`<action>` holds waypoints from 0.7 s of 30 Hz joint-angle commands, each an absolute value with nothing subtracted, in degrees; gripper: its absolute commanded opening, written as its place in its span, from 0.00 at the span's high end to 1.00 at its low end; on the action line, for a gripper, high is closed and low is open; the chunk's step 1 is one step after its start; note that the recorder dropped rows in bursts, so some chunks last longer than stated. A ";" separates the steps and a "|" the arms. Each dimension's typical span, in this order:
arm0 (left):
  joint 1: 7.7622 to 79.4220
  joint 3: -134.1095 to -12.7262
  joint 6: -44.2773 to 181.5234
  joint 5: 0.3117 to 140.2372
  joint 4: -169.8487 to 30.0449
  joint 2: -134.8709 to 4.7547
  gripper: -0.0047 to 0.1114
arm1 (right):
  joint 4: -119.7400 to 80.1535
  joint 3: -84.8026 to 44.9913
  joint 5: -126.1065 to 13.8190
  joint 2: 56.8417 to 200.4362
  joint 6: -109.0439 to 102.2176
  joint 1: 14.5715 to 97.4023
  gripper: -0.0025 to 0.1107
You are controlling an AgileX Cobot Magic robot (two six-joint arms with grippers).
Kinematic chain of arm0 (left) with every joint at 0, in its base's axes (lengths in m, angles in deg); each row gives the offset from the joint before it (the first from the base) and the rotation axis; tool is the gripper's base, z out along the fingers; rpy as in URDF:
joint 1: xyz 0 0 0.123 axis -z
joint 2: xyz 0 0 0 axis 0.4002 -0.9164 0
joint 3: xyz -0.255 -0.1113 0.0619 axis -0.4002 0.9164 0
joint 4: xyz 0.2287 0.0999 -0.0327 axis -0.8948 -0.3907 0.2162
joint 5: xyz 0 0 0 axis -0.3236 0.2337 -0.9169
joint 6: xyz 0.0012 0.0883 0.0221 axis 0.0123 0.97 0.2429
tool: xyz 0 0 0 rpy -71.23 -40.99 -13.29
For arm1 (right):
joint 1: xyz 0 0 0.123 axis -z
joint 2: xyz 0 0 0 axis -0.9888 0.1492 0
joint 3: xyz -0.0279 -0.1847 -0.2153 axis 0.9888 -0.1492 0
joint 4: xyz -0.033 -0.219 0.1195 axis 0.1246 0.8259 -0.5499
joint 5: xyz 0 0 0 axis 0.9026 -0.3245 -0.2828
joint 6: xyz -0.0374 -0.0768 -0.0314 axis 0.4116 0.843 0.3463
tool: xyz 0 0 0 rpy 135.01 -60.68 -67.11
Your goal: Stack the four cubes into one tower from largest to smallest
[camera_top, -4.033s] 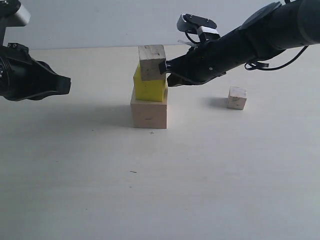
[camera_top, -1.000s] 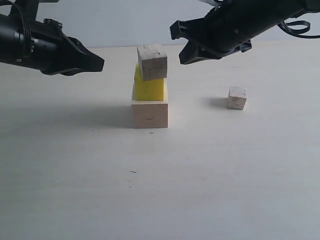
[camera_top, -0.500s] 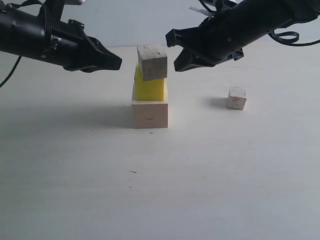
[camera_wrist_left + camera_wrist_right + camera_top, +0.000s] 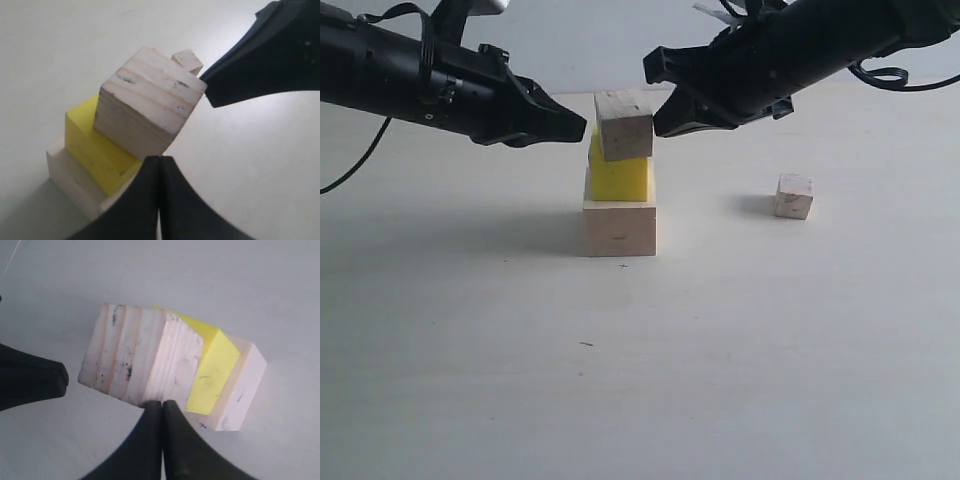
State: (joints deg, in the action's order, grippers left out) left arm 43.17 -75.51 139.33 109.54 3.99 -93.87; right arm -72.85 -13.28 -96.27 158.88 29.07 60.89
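Note:
The tower stands mid-table: the largest pale cube (image 4: 620,228) at the bottom, the yellow cube (image 4: 620,178) on it, and the knotty pale cube (image 4: 624,124) on top, twisted and overhanging the yellow one. The tiniest cube (image 4: 794,196) lies alone to the right. My left gripper (image 4: 582,128) is shut, its tip at the knotty cube's left side. My right gripper (image 4: 660,122) is shut too, its tip at the cube's right side. Whether either tip touches the cube is unclear. In the wrist views the left gripper (image 4: 159,159) and the right gripper (image 4: 162,404) each meet an edge of the knotty cube (image 4: 150,100) (image 4: 140,357).
Both black arms reach in over the table (image 4: 640,380) from the upper left and upper right, level with the tower's top. A black cable hangs from the left arm at the far left edge.
The right gripper moved up and away from the knotty cube. Both shut grippers have since closed in on that cube from either side. The cubes have stayed put.

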 commanded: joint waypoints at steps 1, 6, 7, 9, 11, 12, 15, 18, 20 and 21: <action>43.02 -75.91 141.77 110.44 6.49 -93.80 0.96 | -75.45 -13.02 -97.41 158.95 31.67 61.08 0.98; 43.02 -75.91 142.34 110.68 6.72 -93.80 0.96 | -75.87 -13.02 -97.08 158.95 31.96 61.08 0.98; 43.02 -75.91 142.34 110.68 6.72 -93.80 0.96 | -75.87 -13.02 -96.89 158.95 31.96 61.08 0.98; 43.02 -75.91 142.34 110.68 6.72 -93.80 0.96 | -75.98 -13.02 -96.92 158.95 31.96 61.08 0.98; 43.02 -75.91 142.57 110.53 6.72 -93.80 0.96 | -75.98 -13.02 -96.92 158.95 31.96 61.08 0.98; 43.02 -75.91 142.73 110.40 6.92 -93.80 0.96 | -75.98 -13.02 -96.92 158.95 31.96 61.08 0.98; 43.02 -75.91 143.70 110.40 7.36 -93.80 0.96 | -75.98 -13.02 -96.92 158.95 31.96 61.08 0.98; 43.02 -75.91 144.05 109.38 7.33 -93.80 0.96 | -75.97 -13.02 -96.92 158.95 32.10 61.08 0.98; 43.02 -75.91 144.34 108.27 7.33 -93.80 0.96 | -75.97 -13.02 -96.92 158.95 32.10 61.08 0.98; 43.02 -75.91 144.47 107.83 7.33 -93.80 0.96 | -75.97 -13.02 -96.92 158.95 32.26 61.08 0.98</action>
